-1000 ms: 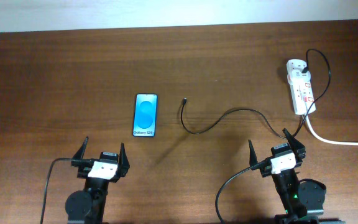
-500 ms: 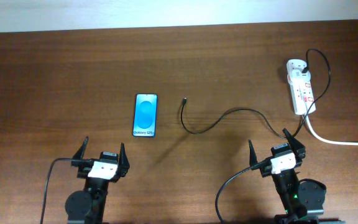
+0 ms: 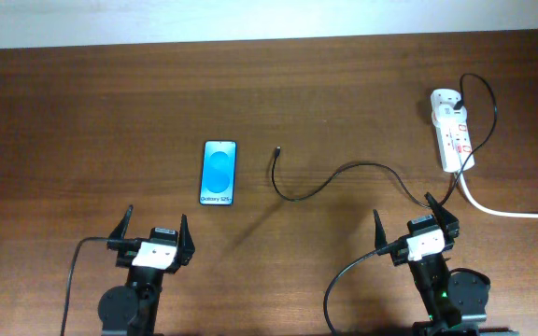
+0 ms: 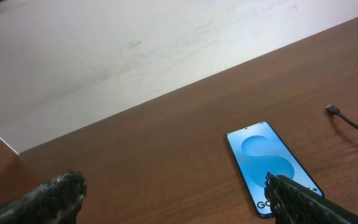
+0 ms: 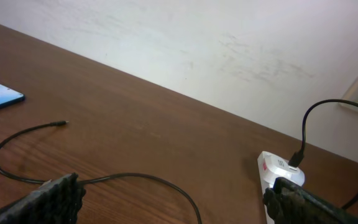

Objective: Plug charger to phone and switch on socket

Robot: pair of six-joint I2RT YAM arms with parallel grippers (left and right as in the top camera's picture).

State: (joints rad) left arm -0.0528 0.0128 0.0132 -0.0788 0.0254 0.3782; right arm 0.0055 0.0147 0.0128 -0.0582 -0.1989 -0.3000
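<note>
Left gripper [image 3: 154,227] and right gripper [image 3: 409,222] sit spread, empty; charger [image 3: 295,199] tip lies loose near phone [image 3: 219,172], seemingly staged for plugging.

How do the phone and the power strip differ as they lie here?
The phone is black-edged with a lit blue screen; the power strip is white with red switches. The phone has nothing plugged in; the power strip carries the black charger cable and a thick white cord. The phone lies left of centre, the power strip far right. Both lie flat.
</note>
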